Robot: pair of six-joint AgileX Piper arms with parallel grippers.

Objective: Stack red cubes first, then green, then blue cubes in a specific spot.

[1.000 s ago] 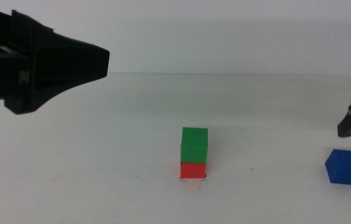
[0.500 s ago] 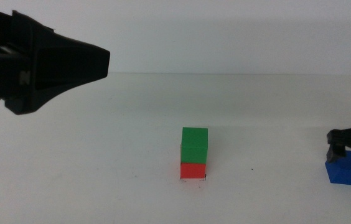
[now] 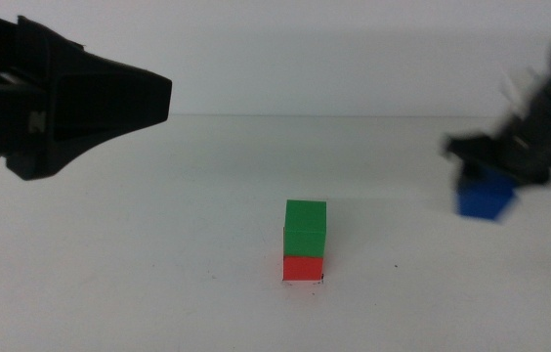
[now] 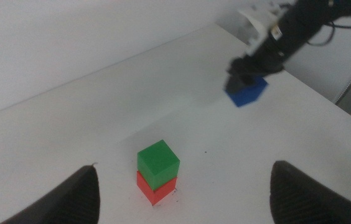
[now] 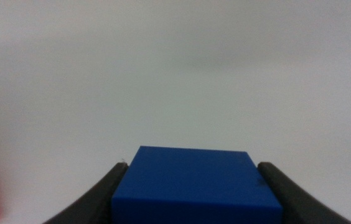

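1. Change: blue cube [image 3: 484, 198] was on table at far right a sec ago w/ right gripper [image 3: 495, 171] beside it; now clamped between its jaws and lifted off the table, shifted toward centre. View blurred by motion.
2. Stack unchanged: green cube [image 3: 305, 227] sits on red cube [image 3: 302, 267] at the spot; blue is at approx 2 o'clock from stack, well apart.
3. Left gripper [image 4: 182, 193] waits high at stack's 10 o'clock, jaws wide, empty.
4. Assessment: red and green done; blue in transit, last placement pending.
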